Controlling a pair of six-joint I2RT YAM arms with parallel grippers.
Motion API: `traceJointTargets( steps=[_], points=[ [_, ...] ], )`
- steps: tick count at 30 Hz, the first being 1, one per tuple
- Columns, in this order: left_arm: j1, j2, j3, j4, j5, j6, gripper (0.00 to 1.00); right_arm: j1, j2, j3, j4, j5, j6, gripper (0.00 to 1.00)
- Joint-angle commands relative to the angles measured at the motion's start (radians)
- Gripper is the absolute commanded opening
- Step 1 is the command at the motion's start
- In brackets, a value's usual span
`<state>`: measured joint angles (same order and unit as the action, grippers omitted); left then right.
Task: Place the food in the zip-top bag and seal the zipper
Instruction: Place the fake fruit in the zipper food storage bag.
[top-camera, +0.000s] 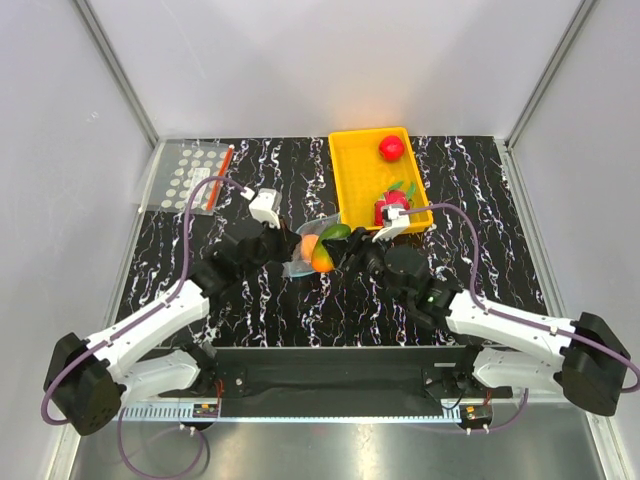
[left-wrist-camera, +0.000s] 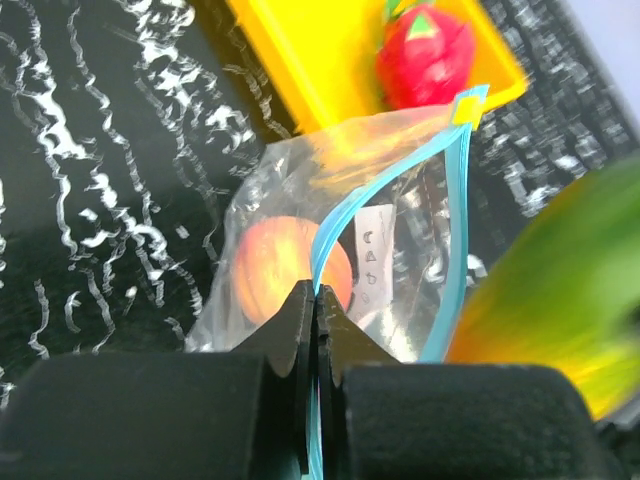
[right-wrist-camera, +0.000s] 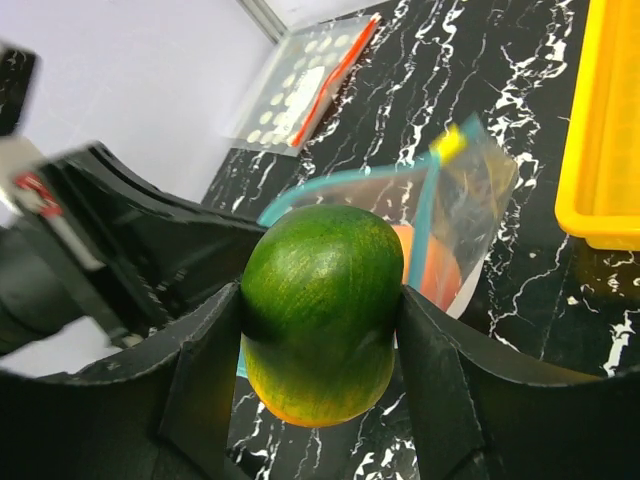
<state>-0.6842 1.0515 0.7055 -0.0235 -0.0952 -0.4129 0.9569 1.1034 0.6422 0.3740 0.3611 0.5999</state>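
Peach (left-wrist-camera: 288, 272) bagged; three fruits and the seal to go.
The left fingers (left-wrist-camera: 283, 335) are pinched together on the zipper (left-wrist-camera: 458, 210), holding the bag (left-wrist-camera: 400, 250) open just beside the tray (top-camera: 352, 170). The right fingers (right-wrist-camera: 195, 385) are clamped on the green fruit (right-wrist-camera: 322, 310), right at the bag's mouth but not inside. The apple (top-camera: 391, 148) sits in the tray, well apart. By my reckoning it is about a third done, and the mouth is unsealed.

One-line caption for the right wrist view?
Right gripper holds the green-and-orange toy fruit before the open zip-top bag, with a peach-orange fruit inside.
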Motion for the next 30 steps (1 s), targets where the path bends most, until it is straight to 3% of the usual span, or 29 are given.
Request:
traceJointTargets(
  steps=[1,11,16,22,24,30],
  points=[
    [0.000,-0.010,0.071,-0.047,0.055,-0.075,0.00,0.035,0.036,0.005,0.049,0.125,-0.048,0.00],
    [0.000,-0.033,0.035,0.005,0.230,-0.286,0.00,0.100,0.159,0.036,0.132,0.214,-0.086,0.00],
    [0.000,-0.044,-0.044,0.157,0.307,-0.438,0.00,0.131,0.178,0.039,0.120,0.245,-0.057,0.00],
    [0.000,-0.053,-0.196,0.368,0.270,-0.546,0.00,0.134,0.138,0.020,-0.077,0.231,0.230,0.00],
    [0.000,-0.042,-0.239,0.419,0.275,-0.572,0.00,0.140,0.176,0.059,-0.227,0.214,0.340,0.00],
    [0.002,-0.024,-0.313,0.539,0.308,-0.659,0.00,0.186,0.295,0.082,-0.329,0.199,0.501,0.00]
  ],
)
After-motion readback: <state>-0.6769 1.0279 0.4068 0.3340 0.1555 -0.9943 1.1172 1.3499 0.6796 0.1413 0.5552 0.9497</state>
